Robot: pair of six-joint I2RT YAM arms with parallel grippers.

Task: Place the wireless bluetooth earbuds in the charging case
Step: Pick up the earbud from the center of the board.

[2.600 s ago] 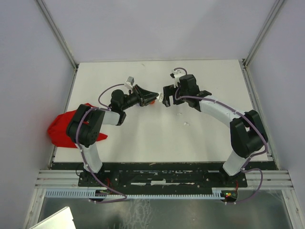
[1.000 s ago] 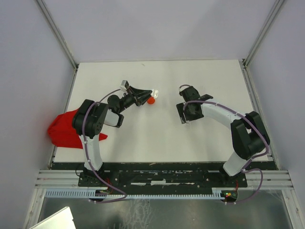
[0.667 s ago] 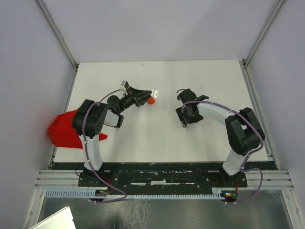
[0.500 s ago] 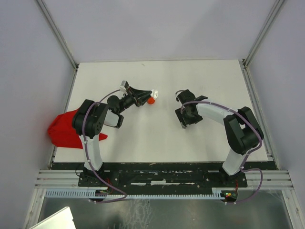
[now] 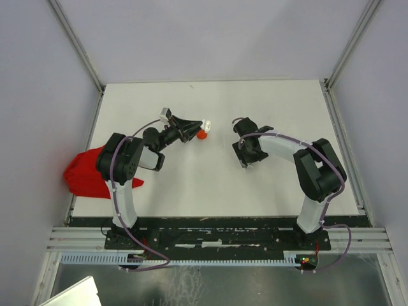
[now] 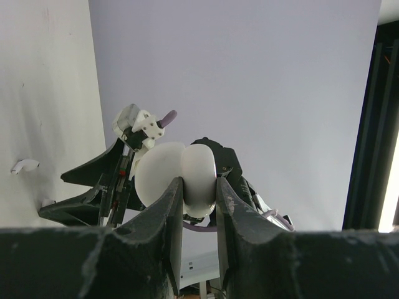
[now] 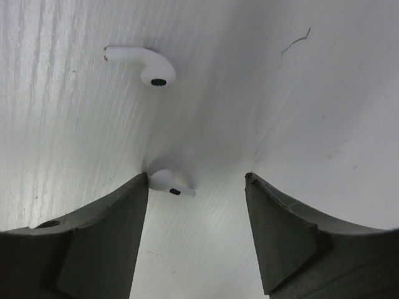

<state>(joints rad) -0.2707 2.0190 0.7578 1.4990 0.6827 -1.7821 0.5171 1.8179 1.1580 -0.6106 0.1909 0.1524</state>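
Starting at the far left, a crumpled red cloth (image 5: 89, 172) hangs over the edge of the bench (image 5: 280, 108), well apart from the work. Next comes the left pincer (image 6: 199, 184), lifted off the surface and clamped tight on a smooth white two-lobed shell that I take to be the charging case (image 6: 162, 177), seemingly hinged open. In the top view a small red bit (image 5: 202, 134) shows at that pincer's tip, and I cannot tell what it is. Further right, the right pincer (image 7: 197, 177) points down at the bench with its jaws apart, straddling the nearer earbud (image 7: 169, 182). That earbud is white and lies flat, its bulb just beside the left finger and its short stem pointing toward the right one. A second earbud (image 7: 142, 62), also white, lies beyond the fingertips, near but clear of them. Both look like hard, glossy, very light plastic, so I would expect them to be stiff but slippery. They could easily skid, roll or squirt out if pinched on the rounded bulb. The safer hold is probably across the flatter sides where stem meets bulb, with the pincer first centred so both fingers meet it together. A gentle squeeze should be enough. The case is light too, and its curved shell gives the left fingers little purchase, so pressing an earbud in hard could twist it.
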